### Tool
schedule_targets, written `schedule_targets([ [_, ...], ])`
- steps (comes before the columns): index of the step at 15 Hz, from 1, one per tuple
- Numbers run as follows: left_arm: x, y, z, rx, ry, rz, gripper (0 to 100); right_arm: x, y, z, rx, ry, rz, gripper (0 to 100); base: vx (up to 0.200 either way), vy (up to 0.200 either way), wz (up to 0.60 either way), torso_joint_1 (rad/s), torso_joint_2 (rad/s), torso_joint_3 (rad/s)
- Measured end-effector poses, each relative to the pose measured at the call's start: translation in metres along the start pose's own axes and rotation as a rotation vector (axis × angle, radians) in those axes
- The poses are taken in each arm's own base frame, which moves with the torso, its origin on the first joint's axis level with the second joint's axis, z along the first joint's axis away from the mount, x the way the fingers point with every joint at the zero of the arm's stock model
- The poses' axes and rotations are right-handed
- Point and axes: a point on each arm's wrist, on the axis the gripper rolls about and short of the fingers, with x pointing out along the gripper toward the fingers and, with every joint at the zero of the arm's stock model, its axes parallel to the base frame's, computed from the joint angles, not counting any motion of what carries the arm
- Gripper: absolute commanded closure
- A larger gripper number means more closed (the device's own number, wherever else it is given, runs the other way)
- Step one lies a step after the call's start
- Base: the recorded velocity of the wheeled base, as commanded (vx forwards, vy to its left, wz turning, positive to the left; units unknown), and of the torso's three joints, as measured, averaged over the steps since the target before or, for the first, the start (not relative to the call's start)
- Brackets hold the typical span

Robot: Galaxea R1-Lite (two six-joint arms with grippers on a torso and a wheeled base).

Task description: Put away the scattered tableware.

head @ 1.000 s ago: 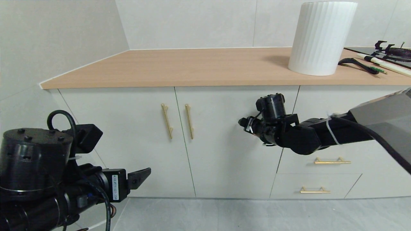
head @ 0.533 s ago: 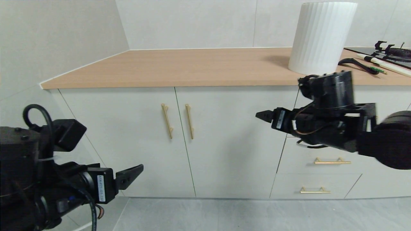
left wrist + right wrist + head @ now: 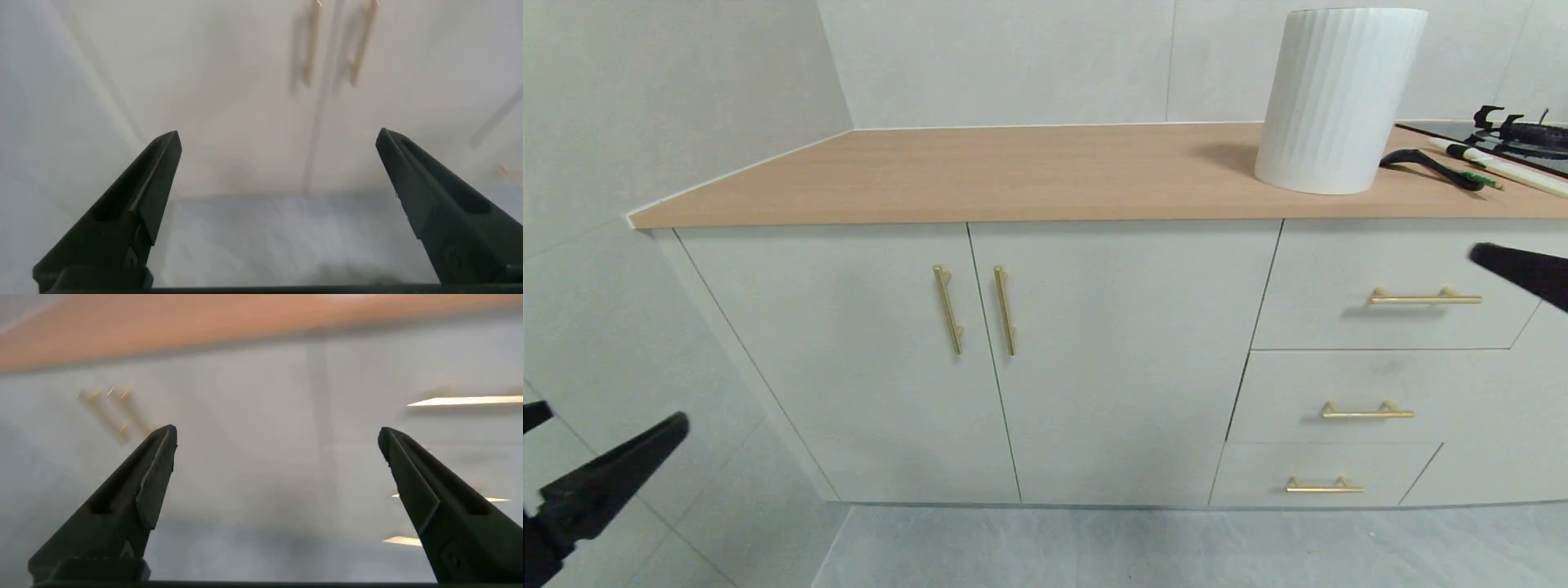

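**Both pincers released, tableware on the surface**

The left pincer [image 3: 278, 145] and right pincer [image 3: 278, 434] are hanging released, fingers spread wide, facing the cabinet doors [image 3: 1111, 359]. A black utensil [image 3: 1429, 166] and chopsticks [image 3: 1507, 168] are lying on the surface [image 3: 980, 171] beside the white ribbed container [image 3: 1339, 98].

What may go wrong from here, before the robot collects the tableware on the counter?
1. The black utensil and chopsticks lie close beside the tall white container; a reaching arm may knock it over.
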Motion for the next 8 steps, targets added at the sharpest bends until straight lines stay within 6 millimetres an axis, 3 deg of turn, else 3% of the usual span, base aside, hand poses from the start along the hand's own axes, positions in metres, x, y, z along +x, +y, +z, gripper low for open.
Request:
schedule_targets([
  [3, -0.039, 0.016, -0.01, 0.004, -0.131, 0.06, 0, -0.067, -0.024, -0.003, -0.077, -0.103, -0.112, 0, 0.0, 0.0, 0.0, 0.0, 0.0, 0.0],
  [6, -0.075, 0.025, -0.03, 0.001, -0.216, 0.105, 0, -0.131, -0.035, -0.024, -0.167, -0.135, -0.226, 0, 0.0, 0.0, 0.0, 0.0, 0.0, 0.0],
  [8, -0.094, 0.027, -0.043, -0.002, -0.257, 0.117, 0, -0.162, -0.034, -0.04, -0.205, -0.178, -0.317, 0, 0.0, 0.0, 0.0, 0.0, 0.0, 0.0],
])
